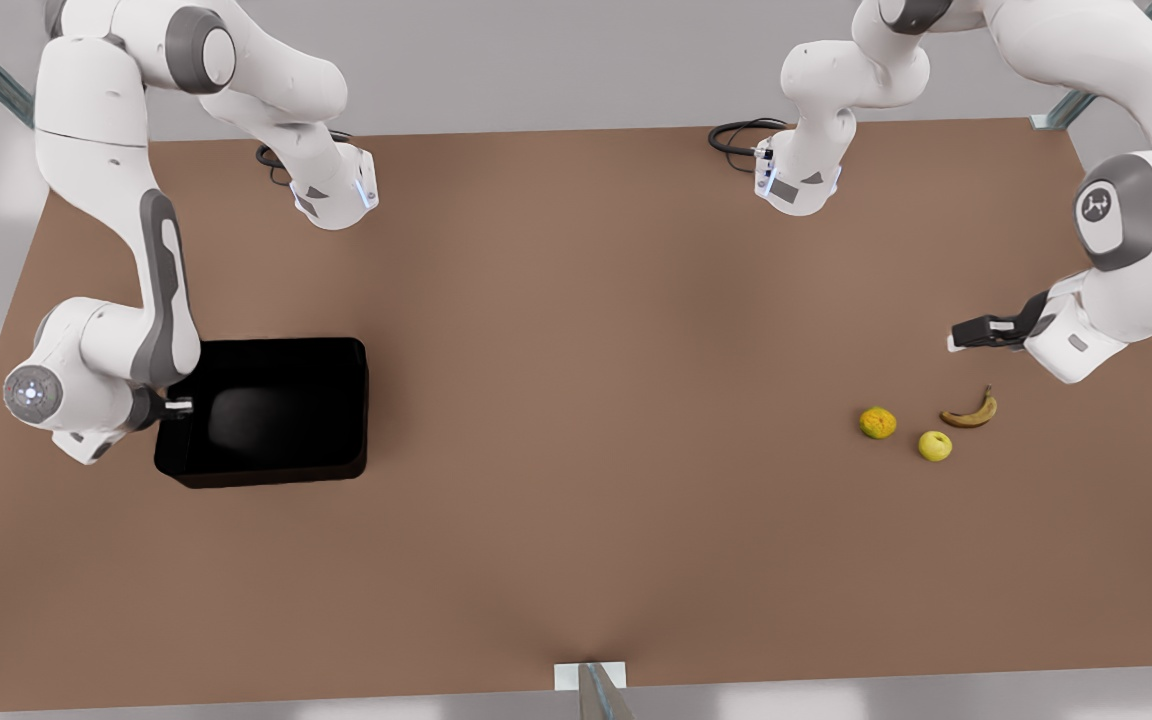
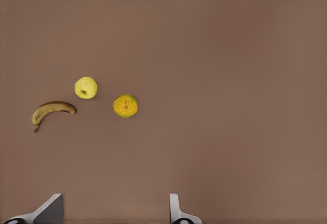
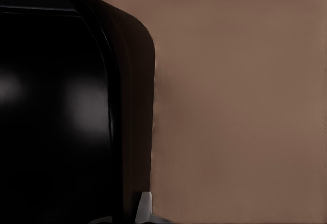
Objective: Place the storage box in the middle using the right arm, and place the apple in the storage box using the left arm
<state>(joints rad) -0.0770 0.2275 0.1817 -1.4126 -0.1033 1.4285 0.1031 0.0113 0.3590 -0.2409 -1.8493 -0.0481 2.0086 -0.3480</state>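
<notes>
The glossy black storage box (image 1: 276, 410) stands on the brown table at the front view's left, seen close up in the right wrist view (image 3: 56, 121). My right gripper (image 1: 176, 405) is shut on its left wall, with one fingertip (image 3: 145, 207) against the wall's outer face. The yellow-green apple (image 1: 935, 446) lies at the front view's right and shows again in the left wrist view (image 2: 86, 88). My left gripper (image 1: 958, 338) hovers open above and behind the fruits, apart from them, its fingers (image 2: 51, 211) wide and holding nothing.
An orange-yellow rough fruit (image 1: 877, 423) lies just to the apple's left and a brown-spotted banana (image 1: 971, 412) just behind it. Bare table (image 1: 596, 400) spreads between the box and the fruits. Cables (image 1: 736, 135) lie at the far edge.
</notes>
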